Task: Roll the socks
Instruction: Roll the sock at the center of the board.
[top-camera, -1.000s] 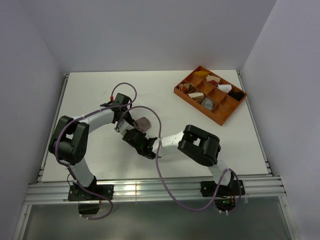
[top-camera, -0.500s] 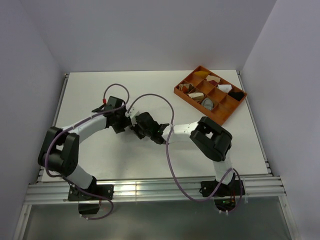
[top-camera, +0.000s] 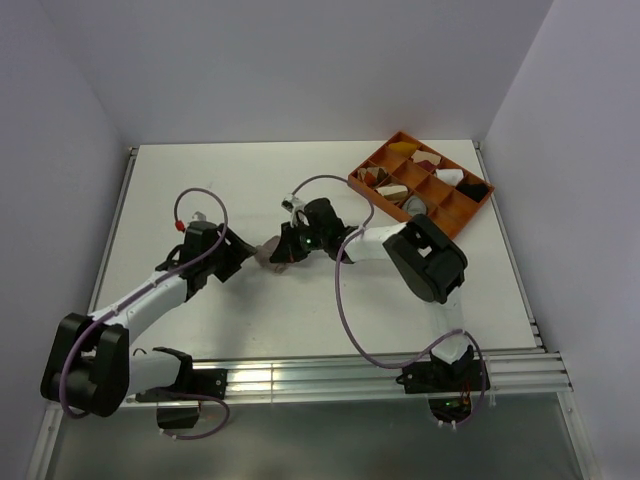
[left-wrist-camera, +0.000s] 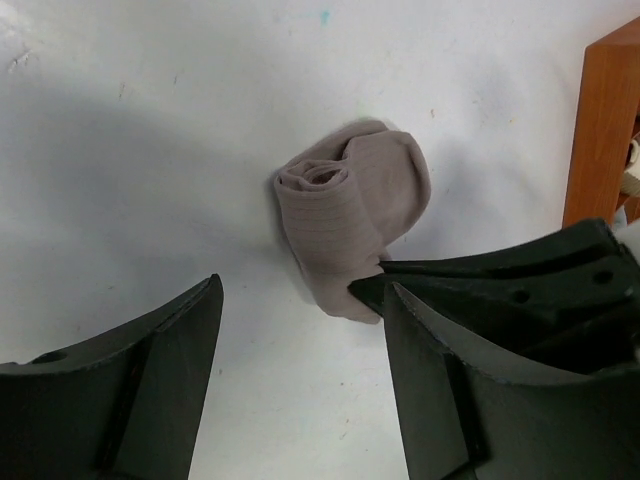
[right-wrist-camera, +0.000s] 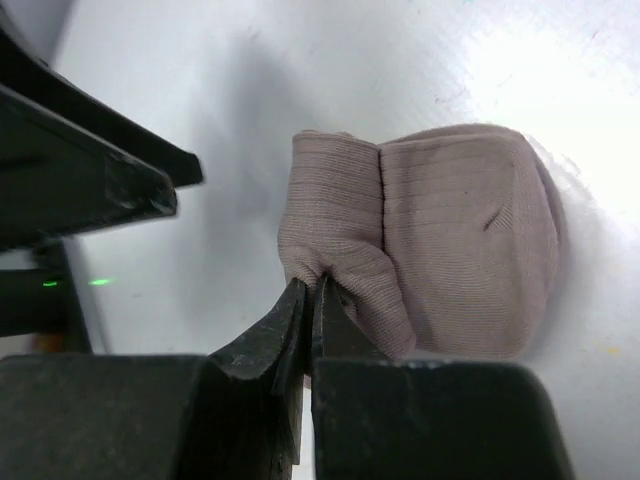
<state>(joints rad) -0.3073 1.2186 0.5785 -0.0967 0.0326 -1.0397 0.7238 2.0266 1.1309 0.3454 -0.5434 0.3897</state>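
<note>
Overhead view: two black-and-white robot arms are bolted at the bottom edge of a white table (top-camera: 280, 320). The left arm stretches from the lower left of the frame up toward the centre. The right arm rises from the lower right, folds at a bulky elbow, and reaches leftward. The two meet just left of centre.

Between them lies the sock bundle (top-camera: 268, 257), a small pinkish-grey roll resting on the table. The left gripper (top-camera: 243, 258) sits on the left side of it and the right gripper (top-camera: 283, 250) on the right side.

Left wrist view: the left gripper (left-wrist-camera: 300, 290) has its two dark fingers spread wide at the bottom of the frame, holding nothing. The sock bundle (left-wrist-camera: 350, 220) lies just beyond them at centre, ribbed, with a coiled end showing at its upper left. A dark fingertip of the other arm touches its lower right edge.

Right wrist view: the right gripper (right-wrist-camera: 308, 290) is pinched tight on a fold at the lower left edge of the sock bundle (right-wrist-camera: 440, 240). The bundle fills the centre and right of the frame, a seam running down between its two halves.

Farther back, at the upper right of the overhead view, an orange divided tray (top-camera: 468, 222) holds small cloth bundles (top-camera: 420, 205), well apart from the socks.
</note>
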